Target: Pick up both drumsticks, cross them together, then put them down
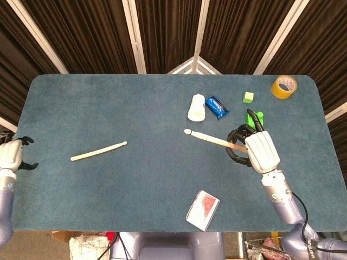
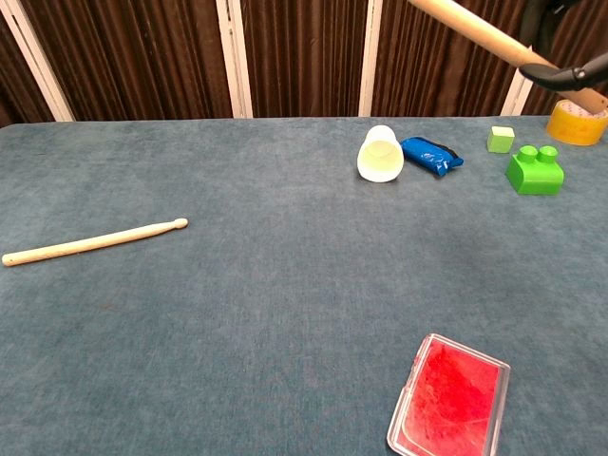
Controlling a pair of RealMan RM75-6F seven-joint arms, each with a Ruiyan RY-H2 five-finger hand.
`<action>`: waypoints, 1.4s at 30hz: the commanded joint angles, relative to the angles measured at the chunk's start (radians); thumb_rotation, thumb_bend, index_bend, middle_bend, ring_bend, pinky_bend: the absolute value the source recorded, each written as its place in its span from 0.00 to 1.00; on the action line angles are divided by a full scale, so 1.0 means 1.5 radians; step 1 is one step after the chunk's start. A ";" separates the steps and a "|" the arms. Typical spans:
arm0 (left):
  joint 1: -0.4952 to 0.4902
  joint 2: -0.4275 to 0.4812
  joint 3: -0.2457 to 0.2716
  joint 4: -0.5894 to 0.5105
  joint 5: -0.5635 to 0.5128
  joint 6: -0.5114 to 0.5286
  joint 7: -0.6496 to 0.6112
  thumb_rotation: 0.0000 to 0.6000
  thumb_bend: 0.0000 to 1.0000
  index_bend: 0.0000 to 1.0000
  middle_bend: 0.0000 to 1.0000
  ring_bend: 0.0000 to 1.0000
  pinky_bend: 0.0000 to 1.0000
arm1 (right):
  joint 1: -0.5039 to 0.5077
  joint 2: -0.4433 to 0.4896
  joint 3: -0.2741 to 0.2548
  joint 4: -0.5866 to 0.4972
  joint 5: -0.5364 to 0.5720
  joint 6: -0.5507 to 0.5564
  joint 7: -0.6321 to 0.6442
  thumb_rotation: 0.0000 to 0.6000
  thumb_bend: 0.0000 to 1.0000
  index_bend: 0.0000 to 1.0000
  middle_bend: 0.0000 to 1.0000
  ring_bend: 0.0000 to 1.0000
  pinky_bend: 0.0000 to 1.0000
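Observation:
One pale wooden drumstick [image 1: 98, 151] lies on the blue table at the left, tip pointing right; it also shows in the chest view [image 2: 93, 241]. My right hand [image 1: 255, 150] grips the other drumstick [image 1: 212, 140] by its butt, held above the table with the tip pointing left. In the chest view that stick [image 2: 486, 33] crosses the top right corner with dark fingers [image 2: 560, 68] around it. My left hand [image 1: 12, 156] hangs at the table's left edge, fingers apart, holding nothing, well left of the lying stick.
A white cup [image 1: 197, 107] on its side, a blue packet [image 1: 217, 107], a small green cube [image 1: 248, 97], a green brick [image 2: 534, 169] and a tape roll [image 1: 284, 86] sit at the back right. A clear box with red contents [image 1: 203, 209] lies near the front edge.

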 commanded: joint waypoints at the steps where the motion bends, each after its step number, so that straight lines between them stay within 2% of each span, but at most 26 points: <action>1: -0.025 -0.027 0.003 0.019 -0.013 -0.001 0.018 1.00 0.29 0.33 0.29 0.00 0.04 | 0.000 0.002 0.002 -0.006 0.002 0.000 -0.008 1.00 0.45 0.70 0.63 0.42 0.01; 7: -0.042 -0.078 0.009 0.042 0.037 0.000 -0.017 1.00 0.29 0.40 0.32 0.01 0.04 | 0.001 0.000 0.003 -0.006 0.007 -0.001 -0.015 1.00 0.45 0.70 0.63 0.42 0.01; 11: -0.050 -0.110 0.026 0.056 0.071 0.011 -0.017 1.00 0.29 0.42 0.34 0.03 0.04 | 0.000 -0.003 0.002 -0.006 0.012 -0.004 -0.023 1.00 0.45 0.70 0.63 0.42 0.01; 15: -0.058 -0.144 0.036 0.073 0.075 0.032 -0.003 1.00 0.30 0.41 0.35 0.03 0.04 | -0.002 -0.005 0.000 -0.003 0.017 -0.004 -0.026 1.00 0.45 0.70 0.63 0.42 0.01; 21: -0.070 -0.204 0.033 0.114 0.052 0.055 0.007 1.00 0.38 0.39 0.36 0.05 0.04 | -0.009 -0.002 -0.002 0.007 0.023 -0.003 -0.022 1.00 0.45 0.71 0.63 0.42 0.01; 33: -0.109 -0.266 0.023 0.155 -0.023 0.066 0.078 1.00 0.38 0.36 0.37 0.05 0.04 | -0.016 0.013 0.000 0.015 0.027 0.001 -0.011 1.00 0.45 0.71 0.63 0.42 0.01; 42: -0.131 -0.317 0.022 0.181 -0.036 0.071 0.103 1.00 0.38 0.36 0.38 0.06 0.04 | -0.022 0.022 -0.003 0.019 0.027 0.002 -0.007 1.00 0.45 0.71 0.63 0.42 0.01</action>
